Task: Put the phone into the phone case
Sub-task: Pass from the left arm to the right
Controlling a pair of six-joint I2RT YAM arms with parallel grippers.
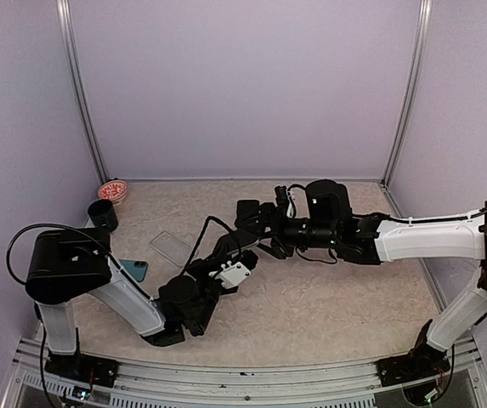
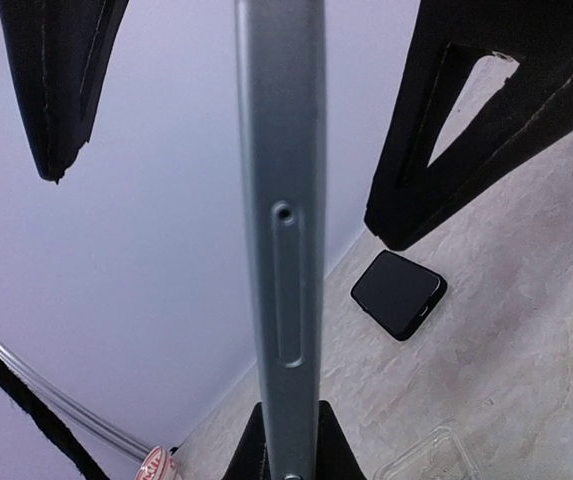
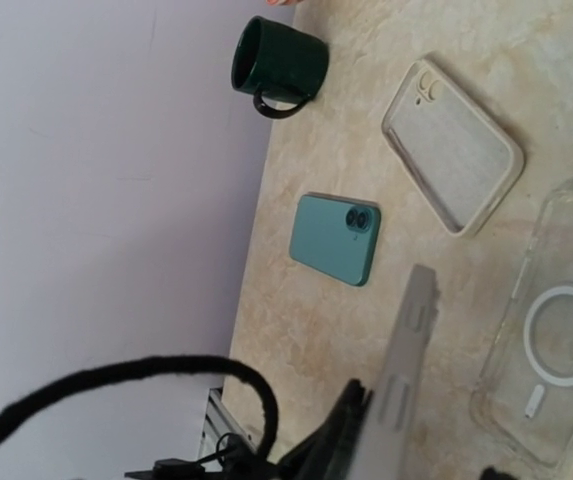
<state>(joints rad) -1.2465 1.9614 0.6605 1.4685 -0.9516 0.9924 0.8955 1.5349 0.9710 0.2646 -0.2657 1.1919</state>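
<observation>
Surface: beige marbled table (image 1: 328,306), lavender walls.
Item one: silver phone (image 2: 284,200), raised on edge. I have the left gripper (image 2: 288,450) clamped on its end.
Item two: right gripper (image 2: 228,200), spread wide, fingers (image 2: 466,120) flanking the phone without touching.
Item three: clear phone case (image 3: 551,340), flat on the table, apart from the phone.

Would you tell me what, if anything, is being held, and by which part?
The left gripper pinches the slim silver phone at one end, across its flat faces; the right gripper stands open.
</observation>
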